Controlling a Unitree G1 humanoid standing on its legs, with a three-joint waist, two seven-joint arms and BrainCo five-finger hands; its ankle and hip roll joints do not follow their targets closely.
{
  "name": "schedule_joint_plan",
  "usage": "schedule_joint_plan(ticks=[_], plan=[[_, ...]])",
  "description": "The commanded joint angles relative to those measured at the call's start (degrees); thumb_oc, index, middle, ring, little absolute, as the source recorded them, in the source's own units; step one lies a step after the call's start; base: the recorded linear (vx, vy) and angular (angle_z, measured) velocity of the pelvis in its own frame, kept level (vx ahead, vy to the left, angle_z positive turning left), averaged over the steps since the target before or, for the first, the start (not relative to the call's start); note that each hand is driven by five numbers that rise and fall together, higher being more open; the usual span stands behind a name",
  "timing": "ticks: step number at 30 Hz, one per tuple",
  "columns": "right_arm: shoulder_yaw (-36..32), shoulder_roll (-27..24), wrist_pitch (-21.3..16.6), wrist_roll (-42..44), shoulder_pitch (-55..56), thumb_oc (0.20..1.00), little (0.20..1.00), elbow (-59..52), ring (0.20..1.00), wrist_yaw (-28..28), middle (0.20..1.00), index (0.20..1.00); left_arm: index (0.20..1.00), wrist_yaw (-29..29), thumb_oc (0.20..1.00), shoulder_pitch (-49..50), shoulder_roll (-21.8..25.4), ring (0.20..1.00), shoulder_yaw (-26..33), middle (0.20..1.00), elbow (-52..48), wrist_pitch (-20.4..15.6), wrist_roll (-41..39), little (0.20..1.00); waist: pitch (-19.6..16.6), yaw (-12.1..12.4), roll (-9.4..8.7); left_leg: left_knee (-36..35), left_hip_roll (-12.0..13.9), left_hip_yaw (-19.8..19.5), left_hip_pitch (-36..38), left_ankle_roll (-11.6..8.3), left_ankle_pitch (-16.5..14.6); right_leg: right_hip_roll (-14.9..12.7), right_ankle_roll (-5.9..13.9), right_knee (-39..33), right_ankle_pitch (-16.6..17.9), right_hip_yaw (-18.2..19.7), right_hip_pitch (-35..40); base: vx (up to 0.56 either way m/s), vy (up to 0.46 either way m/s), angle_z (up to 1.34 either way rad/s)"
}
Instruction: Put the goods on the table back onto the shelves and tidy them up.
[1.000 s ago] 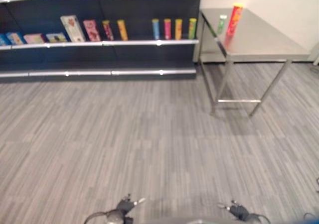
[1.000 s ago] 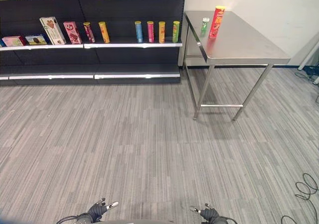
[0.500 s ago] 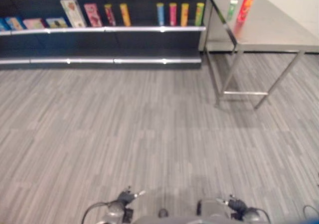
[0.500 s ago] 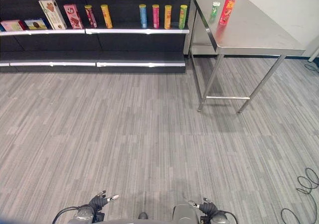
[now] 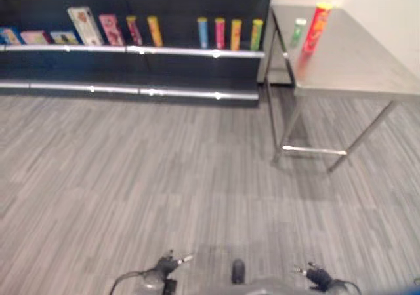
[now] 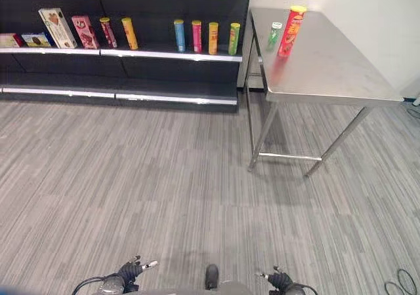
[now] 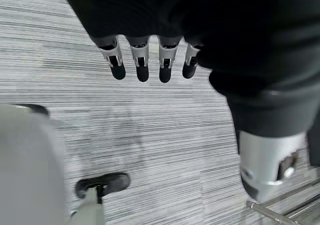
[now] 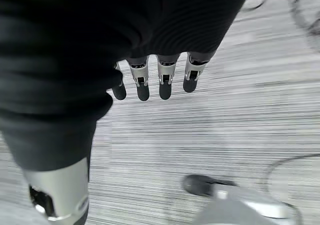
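A tall red canister (image 6: 291,31) with a yellow lid stands upright near the far end of the steel table (image 6: 335,72), far ahead on the right. A small green bottle (image 6: 273,34) stands just left of it. Both my hands hang low, far from the table. My left hand (image 6: 130,270) is open, its fingers (image 7: 142,60) straight over the carpet and holding nothing. My right hand (image 6: 281,280) is open too, its fingers (image 8: 161,80) straight and empty.
A dark shelf unit (image 6: 131,52) runs along the back wall, left of the table. On its shelf stand several coloured tubes (image 6: 196,37) and some boxes (image 6: 51,27). Grey carpet lies between me and the shelves.
The whole picture has shifted, so the camera has moved; table and shelves now sit lower and a little nearer. Both hands stay low and open.
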Motion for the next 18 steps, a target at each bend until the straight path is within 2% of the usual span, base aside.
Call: schedule_joint_plan(ticks=[1,2,3,4,5,7,9,10,12,14,15,17,18], plan=[[0.3,-0.3,-0.8,2.4,-3.0,1.000,1.000,0.4,1.000,-0.8,1.000,1.000,1.000,0.2,1.000,-3.2,2.4,1.000,0.2,1.000,-3.3,-1.2,-2.4,1.000,4.1,0.5,-1.86,3.3,-3.1,4.6,3.7,6.78,12.5,-3.6,4.64,0.4,-1.9,5.2,0.2,0.35,-0.187,-0.18],[0.3,-0.3,-0.8,2.4,-3.0,1.000,1.000,0.4,1.000,-0.8,1.000,1.000,1.000,0.2,1.000,-3.2,2.4,1.000,0.2,1.000,-3.4,-1.2,-2.4,1.000,4.2,0.6,-1.69,3.7,-2.9,4.6,3.6,6.78,12.2,-3.4,4.63,0.5,-1.9,5.3,0.3,0.28,-0.107,-0.08],[0.5,-0.5,-0.8,2.4,-3.5,1.000,1.000,0.1,1.000,-0.8,1.000,1.000,1.000,0.2,1.000,-3.1,2.3,1.000,0.3,1.000,-3.5,-1.3,-2.7,1.000,4.4,1.0,-2.64,3.8,-3.3,6.2,1.5,8.38,10.2,-4.2,4.47,0.3,-2.5,5.9,1.4,0.25,-0.057,-0.24],[0.8,-0.6,-0.7,2.3,-3.8,1.000,1.000,-0.1,1.000,-0.8,1.000,1.000,1.000,0.1,1.000,-2.9,2.3,1.000,0.2,1.000,-3.8,-1.3,-3.0,1.000,5.1,2.0,-2.54,4.1,-3.2,7.5,0.1,9.18,8.4,-4.1,4.59,0.3,-3.0,6.6,2.8,0.49,-0.074,-0.41],[1.3,-0.7,-0.5,1.9,-4.2,1.000,1.000,-0.2,1.000,-0.7,1.000,1.000,1.000,0.2,1.000,-2.5,2.1,1.000,0.5,1.000,-3.8,-1.4,-3.6,1.000,5.4,3.3,-3.18,-0.5,-3.6,9.4,-4.3,9.74,5.7,-5.1,5.01,0.3,-4.7,7.4,4.8,0.44,-0.005,-0.44],[1.2,-0.8,-0.5,1.6,-4.2,1.000,1.000,0.3,1.000,-0.6,1.000,1.000,1.000,0.3,1.000,-2.3,1.8,1.000,0.5,1.000,-3.3,-1.6,-3.6,1.000,6.0,4.7,-2.88,-9.8,-3.4,11.4,-7.1,9.65,3.4,-5.5,5.97,0.3,-6.6,8.0,7.2,0.42,0.040,-0.51],[1.4,-0.8,-0.4,0.9,-4.3,1.000,1.000,0.6,1.000,-0.7,1.000,1.000,1.000,0.4,1.000,-2.1,1.7,1.000,0.2,1.000,-3.2,-1.5,-3.3,1.000,5.6,5.7,-1.61,-22.8,-3.9,11.7,-9.1,9.10,5.3,-4.9,6.37,0.3,-8.7,8.3,8.9,0.38,0.099,-0.41],[1.6,-0.7,-0.5,0.4,-4.2,1.000,1.000,0.6,1.000,-0.8,1.000,1.000,1.000,0.3,1.000,-1.9,1.8,1.000,0.2,1.000,-3.2,-1.5,-3.1,1.000,5.6,6.2,-0.90,-28.0,-4.4,11.5,-9.6,8.96,7.7,-4.5,6.42,0.3,-9.7,8.4,10.1,0.40,0.110,-0.04],[1.9,-0.5,-0.6,-0.6,-4.1,1.000,1.000,1.0,1.000,-1.0,1.000,1.000,1.000,0.4,1.000,-1.6,1.8,1.000,0.2,1.000,-3.0,-1.7,-2.9,1.000,5.4,7.5,-0.11,-35.7,-6.4,9.9,-11.6,8.10,10.8,-3.9,6.42,0.3,-11.4,9.4,12.8,0.44,0.117,0.03],[1.8,-0.1,-0.5,-1.3,-4.0,1.000,1.000,1.3,1.000,-0.9,1.000,1.000,1.000,0.5,1.000,-1.6,1.6,1.000,0.4,1.000,-1.9,-1.6,-2.9,1.000,5.4,8.0,-0.25,-37.1,-7.2,9.0,-13.4,7.12,11.8,-4.5,6.69,0.3,-12.9,10.7,15.5,0.61,0.244,-0.34],[1.6,0.4,-0.2,-2.5,-3.4,1.000,1.000,1.7,1.000,-0.3,1.000,1.000,1.000,0.2,1.000,-0.6,1.4,1.000,1.3,1.000,-0.1,-1.5,-2.7,1.000,3.9,8.5,0.23,-37.1,-6.6,9.1,-12.4,7.33,13.7,-6.2,8.12,1.3,-14.1,12.1,17.8,0.78,0.396,-0.62],[1.4,0.9,-0.1,-2.7,-3.1,1.000,1.000,1.7,1.000,-0.2,1.000,1.000,1.000,0.5,1.000,-0.7,1.8,1.000,1.6,1.000,0.0,-1.6,-2.8,1.000,2.7,8.7,-0.59,-37.1,-7.8,9.4,-10.3,8.37,13.3,-9.2,10.00,4.7,-12.6,12.5,16.9,0.59,0.349,-0.72],[1.2,1.2,-0.2,-2.8,-2.9,1.000,1.000,1.8,1.000,0.2,1.000,1.000,1.000,0.6,1.000,-0.8,1.9,1.000,1.7,1.000,0.1,-1.6,-2.6,1.000,2.1,8.7,-1.29,-37.0,-8.8,9.7,-9.2,9.04,12.4,-11.0,11.65,8.1,-9.6,12.9,15.9,0.40,0.263,-0.58]])
